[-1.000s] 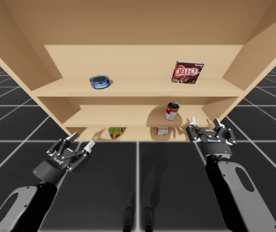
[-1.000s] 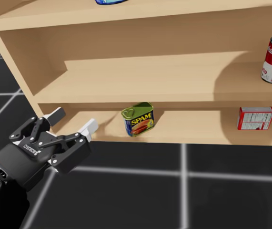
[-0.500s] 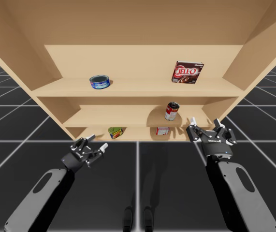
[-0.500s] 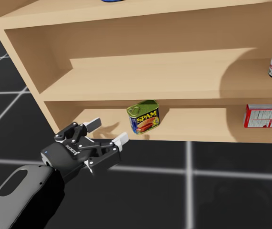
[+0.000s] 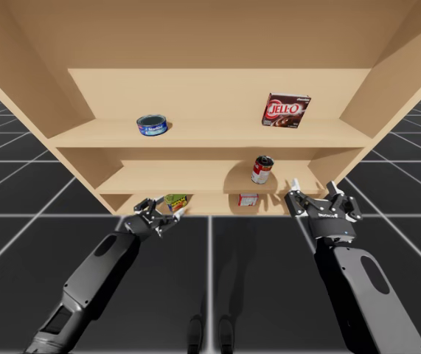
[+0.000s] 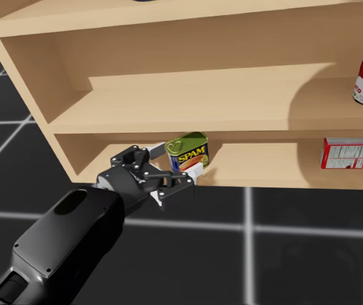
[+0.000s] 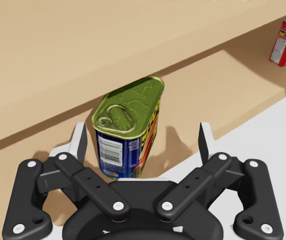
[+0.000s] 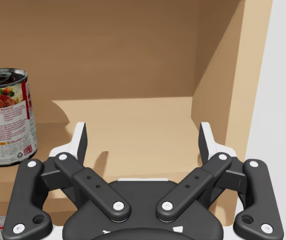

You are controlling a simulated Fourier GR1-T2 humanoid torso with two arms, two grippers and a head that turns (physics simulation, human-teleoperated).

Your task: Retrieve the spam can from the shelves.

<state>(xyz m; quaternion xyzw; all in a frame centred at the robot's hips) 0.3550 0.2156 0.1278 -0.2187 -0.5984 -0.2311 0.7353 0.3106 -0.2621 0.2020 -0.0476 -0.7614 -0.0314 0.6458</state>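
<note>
Now at the bottom shelf (image 6: 264,168), the robot's left gripper (image 7: 143,136) straddles the blue spam can (image 7: 127,127), fingers (image 7: 206,140) apart

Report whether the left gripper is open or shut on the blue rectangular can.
Open. The blue rectangular can stands between the fingers of my left gripper, with a clear gap beside one finger.

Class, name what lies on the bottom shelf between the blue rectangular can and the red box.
Nothing: the head view shows bare bottom shelf between blue rectangular can and red box.
</note>
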